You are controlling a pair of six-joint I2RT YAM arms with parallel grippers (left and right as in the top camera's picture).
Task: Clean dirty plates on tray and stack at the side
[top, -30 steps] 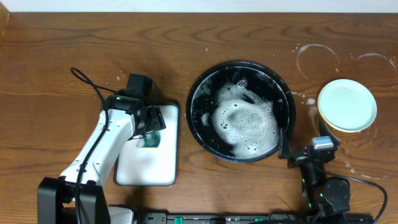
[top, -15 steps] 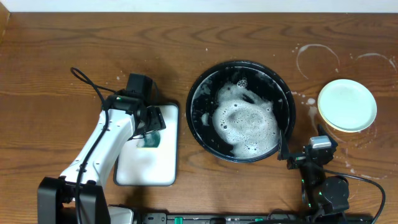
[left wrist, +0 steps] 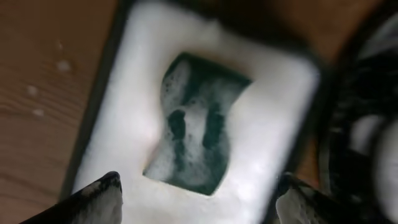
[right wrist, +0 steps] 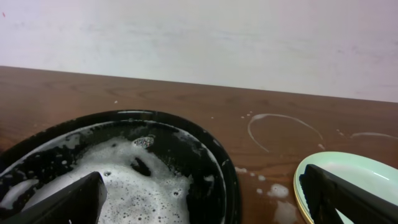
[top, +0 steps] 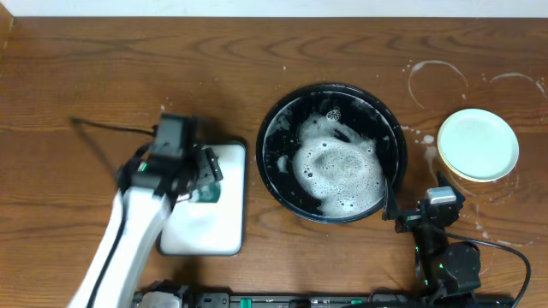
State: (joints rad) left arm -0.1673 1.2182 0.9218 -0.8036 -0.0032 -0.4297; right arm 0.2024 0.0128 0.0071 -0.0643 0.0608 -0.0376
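While the left end effector [left wrist: 199,188] hung wide open above the green sponge [left wrist: 196,124], whose long axis ran straight ahead, the plates [right wrist: 348,177] sat stacked on the tabletop [right wrist: 124,87] just ahead-right of the nearer, wide-open right end effector [right wrist: 202,186], the foamy tray [right wrist: 186,134] ahead-left.

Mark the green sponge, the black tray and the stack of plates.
green sponge [left wrist: 196,124], left wrist view, its foamy middle.
black tray [top: 262,137], overhead view, left rim.
stack of plates [top: 478,144], overhead view, centre of the top mint-green plate.
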